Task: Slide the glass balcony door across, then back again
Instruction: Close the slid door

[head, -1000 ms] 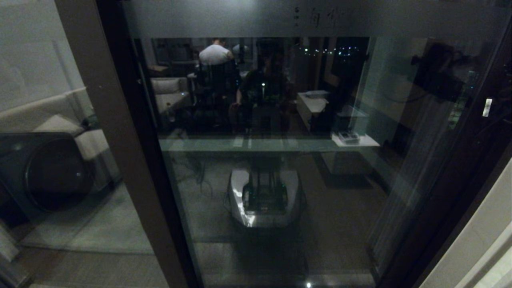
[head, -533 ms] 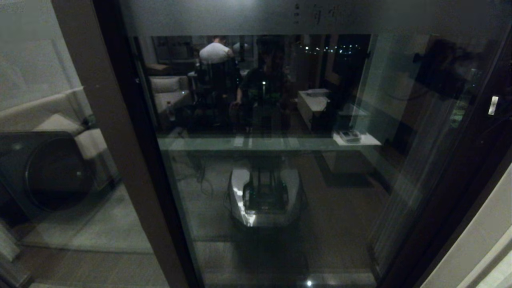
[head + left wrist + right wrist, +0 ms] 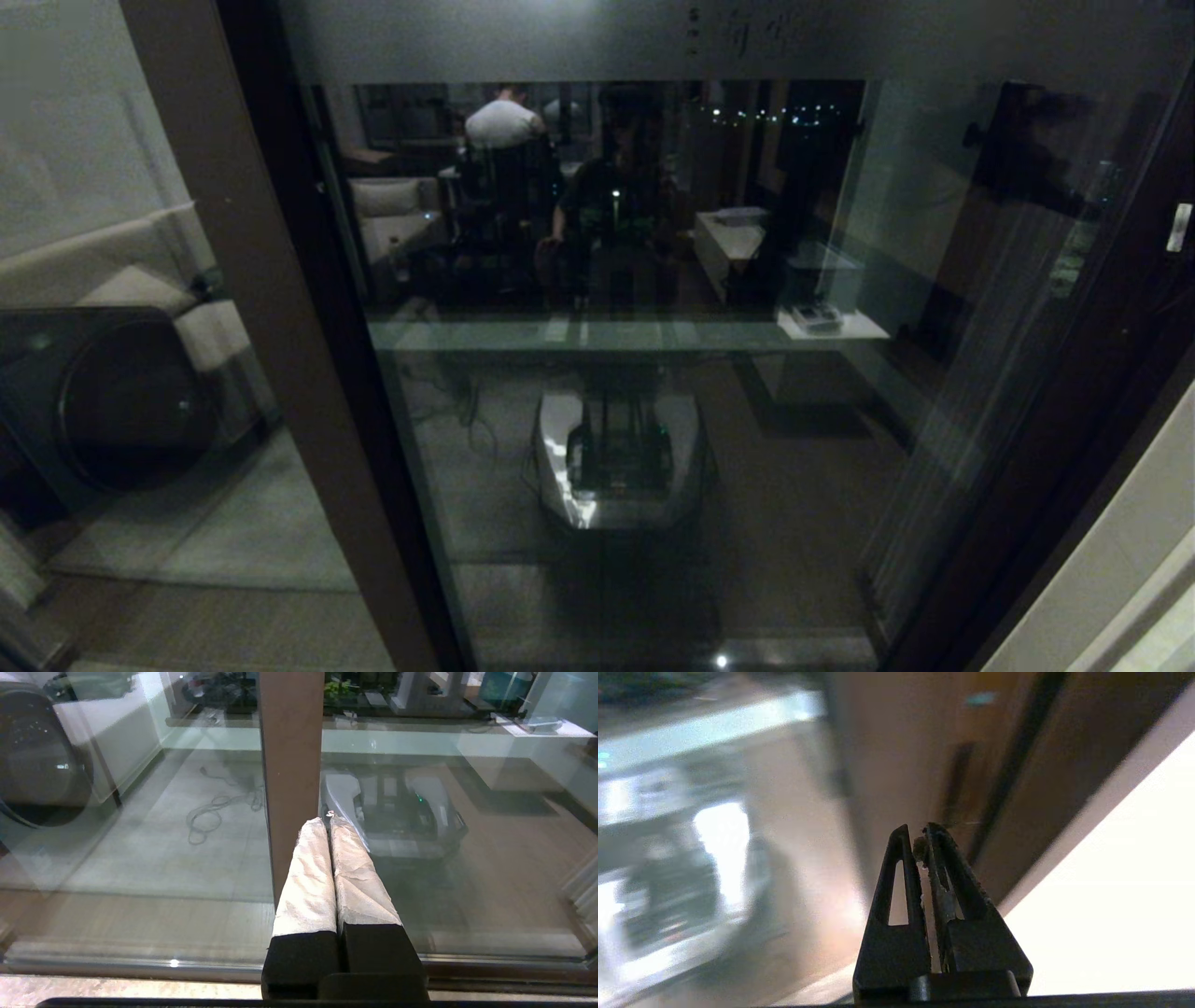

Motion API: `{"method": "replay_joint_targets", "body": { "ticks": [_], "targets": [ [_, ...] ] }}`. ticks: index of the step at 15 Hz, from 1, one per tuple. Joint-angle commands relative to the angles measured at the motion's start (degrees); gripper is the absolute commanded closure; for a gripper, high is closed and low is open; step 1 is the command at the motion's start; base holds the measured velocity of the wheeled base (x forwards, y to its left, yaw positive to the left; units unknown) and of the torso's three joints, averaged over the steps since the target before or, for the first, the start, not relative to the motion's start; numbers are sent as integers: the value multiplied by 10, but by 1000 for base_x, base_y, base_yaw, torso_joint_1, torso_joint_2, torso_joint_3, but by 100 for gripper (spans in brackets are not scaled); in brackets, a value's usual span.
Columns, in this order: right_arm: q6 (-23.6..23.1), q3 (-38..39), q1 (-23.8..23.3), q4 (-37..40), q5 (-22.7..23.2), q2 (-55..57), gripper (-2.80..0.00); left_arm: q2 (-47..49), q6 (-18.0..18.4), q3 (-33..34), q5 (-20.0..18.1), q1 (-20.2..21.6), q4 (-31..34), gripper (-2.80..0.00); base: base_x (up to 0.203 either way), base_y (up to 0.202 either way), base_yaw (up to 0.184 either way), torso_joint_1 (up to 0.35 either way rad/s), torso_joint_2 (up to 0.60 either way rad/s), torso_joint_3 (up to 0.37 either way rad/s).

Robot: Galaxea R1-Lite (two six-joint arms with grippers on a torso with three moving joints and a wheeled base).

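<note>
Glass balcony door fills front of robot, brown frame post at left. Right hand pressed together, holds nothing, near dark handle slot in door's right edge. Left hand pressed together, parked low by frame post.

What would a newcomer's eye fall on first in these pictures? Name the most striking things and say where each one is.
The glass balcony door fills the head view, mirroring the robot's own pale base at its centre. A broad brown frame post runs down its left side, with a dark round-fronted machine behind the glass further left. The left tool, fingers pressed together in white wrapping, points at that post.
</note>
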Motion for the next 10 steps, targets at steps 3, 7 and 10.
{"method": "replay_joint_targets", "body": {
  "ticks": [3,7,10],
  "targets": [
    [14,14,0,17,33,-49,0,0,0,0,0,0,0,0,0,0,0,0,0,0],
    [14,5,1,50,36,-51,0,0,0,0,0,0,0,0,0,0,0,0,0,0],
    [14,5,1,50,36,-50,0,0,0,1,0,0,0,0,0,0,0,0,0,0]
  ]
}}
